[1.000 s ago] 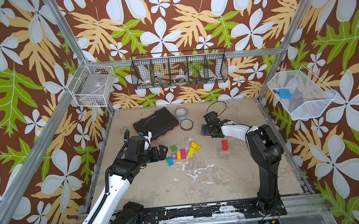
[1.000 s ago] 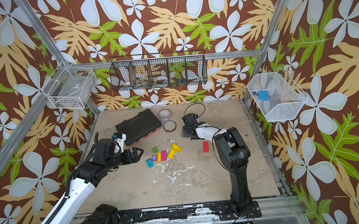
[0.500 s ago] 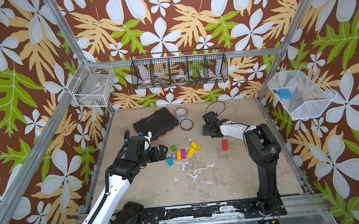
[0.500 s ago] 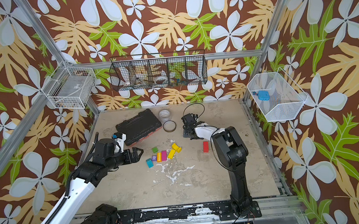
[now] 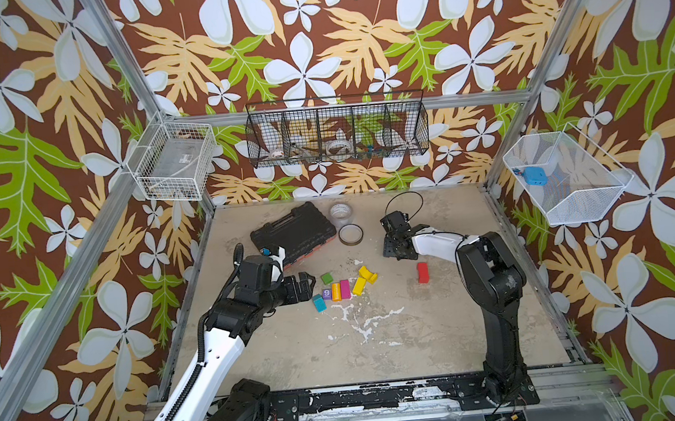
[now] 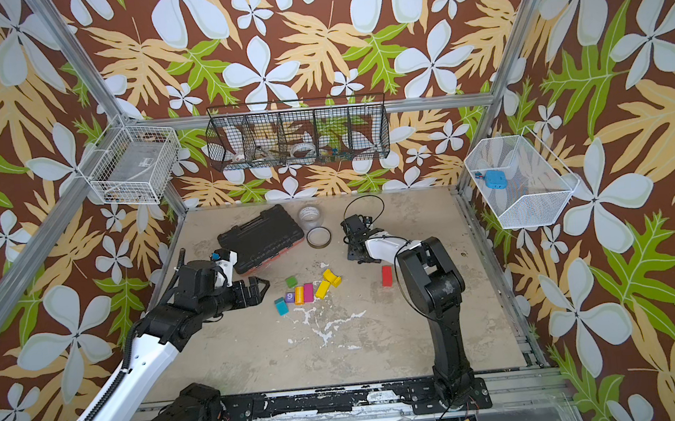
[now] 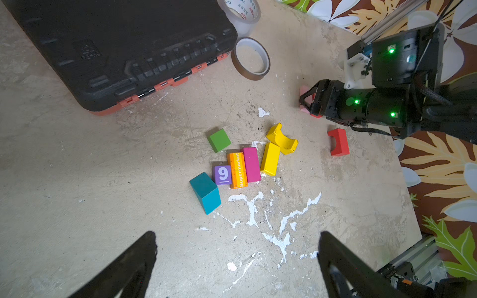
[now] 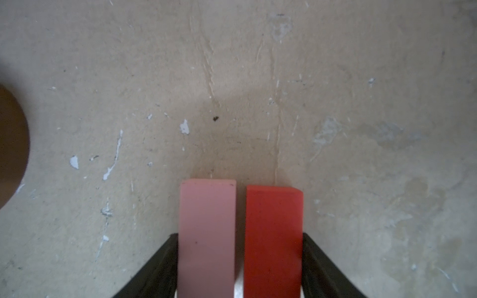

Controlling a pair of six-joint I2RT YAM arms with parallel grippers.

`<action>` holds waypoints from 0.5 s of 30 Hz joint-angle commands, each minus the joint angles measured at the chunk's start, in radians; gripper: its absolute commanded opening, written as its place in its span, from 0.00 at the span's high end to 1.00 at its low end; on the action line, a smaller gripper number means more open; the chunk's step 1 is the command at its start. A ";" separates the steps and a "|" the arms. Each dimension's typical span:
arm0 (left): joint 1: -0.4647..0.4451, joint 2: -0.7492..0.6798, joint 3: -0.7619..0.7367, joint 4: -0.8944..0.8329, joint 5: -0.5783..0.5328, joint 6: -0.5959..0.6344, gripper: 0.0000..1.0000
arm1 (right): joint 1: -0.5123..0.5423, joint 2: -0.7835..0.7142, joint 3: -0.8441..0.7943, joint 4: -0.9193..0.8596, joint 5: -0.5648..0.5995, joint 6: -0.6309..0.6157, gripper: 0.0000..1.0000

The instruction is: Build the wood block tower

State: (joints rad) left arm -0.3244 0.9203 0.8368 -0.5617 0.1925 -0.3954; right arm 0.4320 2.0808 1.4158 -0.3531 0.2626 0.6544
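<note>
The right tool point(image 8: 240, 238) sits low on the surface point(image 5: 380, 341), at about 1 o'clock from the main cluster of blocks. Its fingers point(image 8: 165, 258) lie against the outer faces of the pink brick point(image 8: 207, 232) and the red brick point(image 8: 273, 232), which lie side by side. A thin slit shows between the bricks, so I cannot tell whether the pinch is firm.

To do this pickup well, the squeeze should likely press the two bricks flush before any lift. The rise should then go straight up and level, because a doubled load could hinge apart at the seam.

The left tool point(image 5: 302, 283) hovers spread wide and empty at 9 o'clock of the cluster.

No tower stands yet and every block lies flat. I count ten:
- one teal block point(image 7: 206, 192)
- one purple "9" cube point(image 7: 222, 175)
- one orange "Supermarket" block point(image 7: 237, 170)
- one magenta brick point(image 7: 251, 163)
- one yellow brick point(image 7: 270, 158)
- one yellow arch point(image 7: 282, 139)
- one green cube point(image 7: 219, 140)
- one red arch point(image 7: 339, 142), alone at 3 o'clock
- the pink and red pair

Besides these there are one black case point(image 5: 294, 232) at 11 o'clock and two tape rolls at 12 o'clock, a clear roll point(image 5: 341, 213) and a brown roll point(image 5: 350, 234).
</note>
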 commanded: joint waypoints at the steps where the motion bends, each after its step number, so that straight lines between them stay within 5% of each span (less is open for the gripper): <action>1: -0.001 -0.002 0.002 0.010 0.007 0.006 0.02 | -0.001 0.002 0.002 -0.014 0.015 0.010 0.32; 15: -0.001 -0.003 0.001 0.010 0.006 0.006 0.02 | -0.001 -0.015 -0.016 -0.002 0.006 0.001 0.40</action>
State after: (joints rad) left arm -0.3244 0.9184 0.8368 -0.5617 0.1925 -0.3954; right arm 0.4320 2.0769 1.4090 -0.3473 0.2619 0.6544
